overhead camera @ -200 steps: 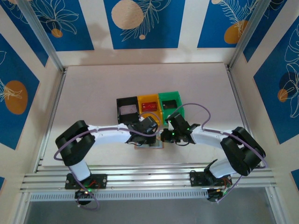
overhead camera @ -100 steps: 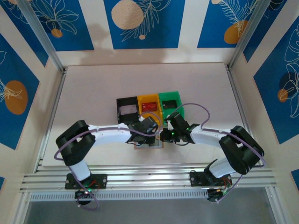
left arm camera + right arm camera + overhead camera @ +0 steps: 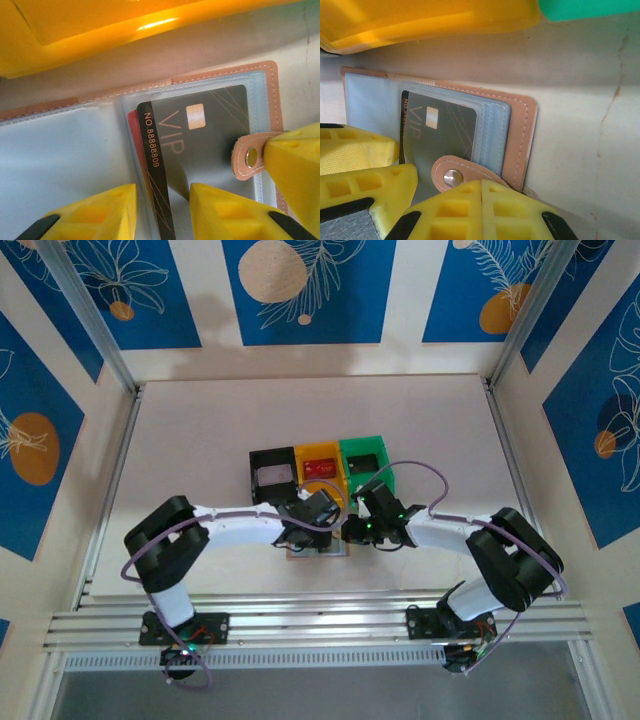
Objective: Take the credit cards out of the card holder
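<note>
On the counter [image 3: 585, 110], just in front of the yellow bin [image 3: 100, 35], the card holder [image 3: 522, 135] is lying open, with the dark VIP card [image 3: 210, 135] and the red card [image 3: 132, 125] sitting in its pocket. Left gripper [image 3: 162, 202] is standing narrowly apart, straddling the VIP card's edge. The right gripper [image 3: 481, 210] is closed tight, pressing by the snap tab [image 3: 451, 177].

The card holder [image 3: 520, 140] looked like matt tan leather with pale stitching, its pockets [image 3: 60, 150] smooth, milky clear plastic, its snap [image 3: 251, 157] shiny metal. The dark card [image 3: 210, 135] in it was smooth plastic with a soft sheen, and the yellow bin [image 3: 100, 30] was glossy plastic. The tabletop [image 3: 580, 100] was pale, matt, faintly cracked; my left fingers [image 3: 95, 215] were matt yellow plastic.
</note>
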